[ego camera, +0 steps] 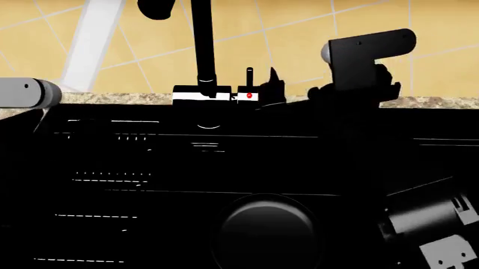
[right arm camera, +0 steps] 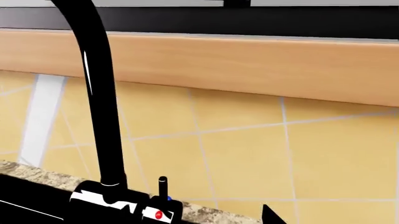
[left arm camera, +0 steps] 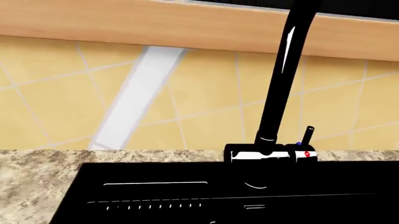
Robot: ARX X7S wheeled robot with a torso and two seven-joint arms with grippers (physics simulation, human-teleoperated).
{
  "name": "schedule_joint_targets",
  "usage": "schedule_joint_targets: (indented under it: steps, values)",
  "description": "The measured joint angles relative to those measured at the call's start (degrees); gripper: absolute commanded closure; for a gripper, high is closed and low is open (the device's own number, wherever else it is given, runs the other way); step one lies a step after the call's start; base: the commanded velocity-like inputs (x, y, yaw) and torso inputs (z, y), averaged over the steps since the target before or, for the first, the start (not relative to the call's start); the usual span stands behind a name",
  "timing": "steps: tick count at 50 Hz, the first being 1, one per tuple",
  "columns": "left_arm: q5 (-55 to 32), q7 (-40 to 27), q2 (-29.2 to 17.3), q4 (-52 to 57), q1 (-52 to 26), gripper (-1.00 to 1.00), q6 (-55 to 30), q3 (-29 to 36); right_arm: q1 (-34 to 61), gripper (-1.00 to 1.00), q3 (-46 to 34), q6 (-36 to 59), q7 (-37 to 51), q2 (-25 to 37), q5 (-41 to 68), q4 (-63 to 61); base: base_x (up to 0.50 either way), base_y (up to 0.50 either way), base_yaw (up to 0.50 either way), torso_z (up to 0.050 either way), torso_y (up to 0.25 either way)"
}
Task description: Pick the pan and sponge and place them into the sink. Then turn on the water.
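1. Head view shows the right gripper (ego camera: 271,84) close beside the small upright lever (ego camera: 249,75) at the faucet (ego camera: 202,45) base; whether its jaws are spread or closed I cannot tell, as black reads against black
2. Left gripper: only a grey arm link (ego camera: 26,92) shows at the edge, the fingers out of sight
3. A round dark shape low in the sink (ego camera: 112,168) is probably the pan (ego camera: 266,230); the sponge cannot be made out, and no water runs
4. That lever looks thin, stiff and glossy, so likely slippery; a push or pinch near its tip should serve best
5. Room is tight: tiled wall (right arm camera: 249,140) just behind, faucet neck just beside, granite rim (left arm camera: 37,163) below; open space lies out over the basin
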Motion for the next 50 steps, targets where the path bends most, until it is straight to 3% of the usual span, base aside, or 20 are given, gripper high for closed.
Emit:
schedule_joint_targets:
  steps: [23, 32, 50]
  values:
    - [-4.01, -2.2, -2.68, 1.33, -0.56, -1.0, -1.49, -2.46, 10.04, -1.0, -2.53, -11.62, -13.58, -15.23, -6.2, 34.0, 0.0, 0.0, 0.0, 0.0, 0.0]
    - [-4.33, -2.23, -3.04, 1.61, -0.08, -1.0, -1.21, -2.8, 12.55, -1.0, -2.02, -14.16, -16.21, -18.69, -8.09, 41.89, 0.0, 0.0, 0.0, 0.0, 0.0]
    - [-4.53, -1.65, -4.14, 2.12, 0.64, -1.0, -0.73, -3.3, 15.51, -1.0, 10.95, -12.99, -18.24, -22.32, -21.01, 46.52, 0.0, 0.0, 0.0, 0.0, 0.0]
